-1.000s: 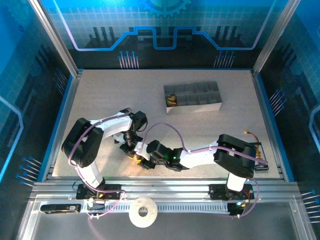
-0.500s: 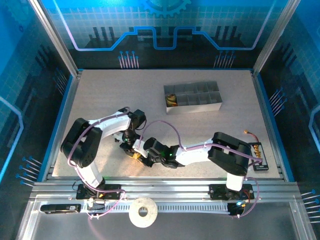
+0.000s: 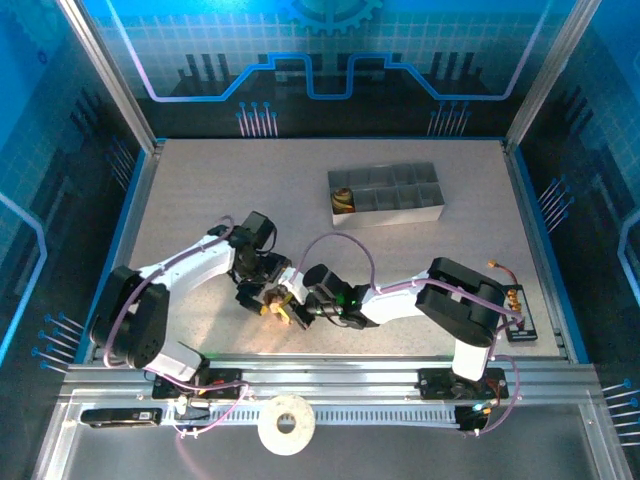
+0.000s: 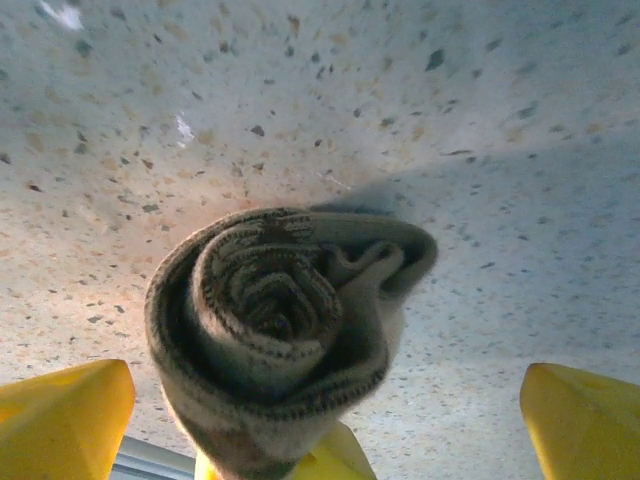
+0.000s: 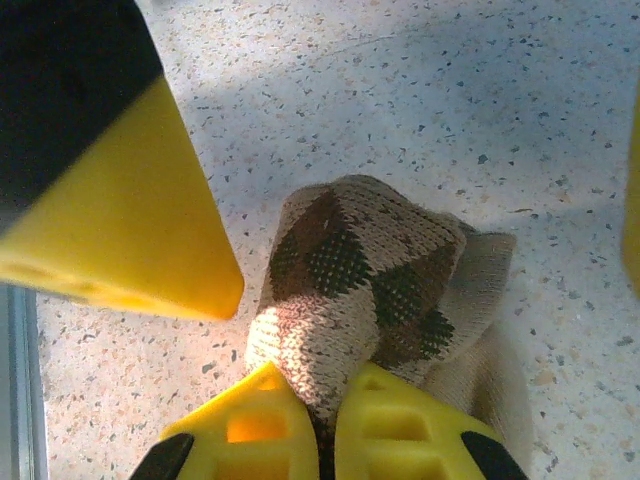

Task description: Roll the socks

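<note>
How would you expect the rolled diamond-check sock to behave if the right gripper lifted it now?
Being soft knit, the sock would probably squash and sag. The right gripper pinches just one edge, so the spiral may loosen. Held in the closed fingers, it should not roll away if nudged.

no readable text

no word, number or brand can be read in any view. the blue back wall (image 3: 200, 40) bears a gear emblem (image 3: 330, 10) and circuit-style lines, without lettering. a black bar (image 3: 115, 417) on the front rail (image 3: 380, 412) carries a small pale label (image 3: 146, 415), too small to read.
</note>
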Robot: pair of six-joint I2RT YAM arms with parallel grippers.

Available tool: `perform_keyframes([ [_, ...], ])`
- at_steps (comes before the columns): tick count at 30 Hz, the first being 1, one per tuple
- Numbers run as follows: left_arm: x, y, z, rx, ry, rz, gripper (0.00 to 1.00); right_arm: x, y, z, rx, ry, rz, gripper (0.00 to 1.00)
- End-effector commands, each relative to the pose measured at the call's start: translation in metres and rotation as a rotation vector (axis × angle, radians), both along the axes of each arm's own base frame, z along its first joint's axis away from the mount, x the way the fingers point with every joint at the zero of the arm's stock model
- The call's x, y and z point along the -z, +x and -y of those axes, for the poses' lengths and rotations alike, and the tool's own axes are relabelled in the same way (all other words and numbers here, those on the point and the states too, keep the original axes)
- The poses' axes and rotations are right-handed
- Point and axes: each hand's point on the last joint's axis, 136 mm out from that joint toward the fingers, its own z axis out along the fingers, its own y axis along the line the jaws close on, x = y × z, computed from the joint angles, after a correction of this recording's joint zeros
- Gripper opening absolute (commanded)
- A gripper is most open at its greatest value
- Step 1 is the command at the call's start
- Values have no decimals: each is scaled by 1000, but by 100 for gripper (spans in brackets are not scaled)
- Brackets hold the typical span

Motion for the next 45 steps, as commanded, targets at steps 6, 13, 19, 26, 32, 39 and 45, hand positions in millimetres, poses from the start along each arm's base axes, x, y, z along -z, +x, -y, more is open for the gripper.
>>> perform_keyframes([
  [6,10,-26,18,196,11,-179,99,71,-25,52,25,-266,-169,0],
  [13,33,-43,18,262,41,-252,79,71,-22,53,34,-275,-162,0],
  [19,30,-49,14,245,38,-239,17,66,-18,52,39,-273,-146,0],
  [26,-3,-21,21,162,-22,-123,0,-7,15,50,109,-210,46,50],
  [32,-40,12,21,84,-95,-29,0,-98,63,106,422,-29,101,73],
  [39,-63,36,22,19,-179,22,0,-110,37,122,331,198,-242,83],
  [45,-70,51,33,1,-230,34,0,-108,19,93,215,314,-459,89],
])
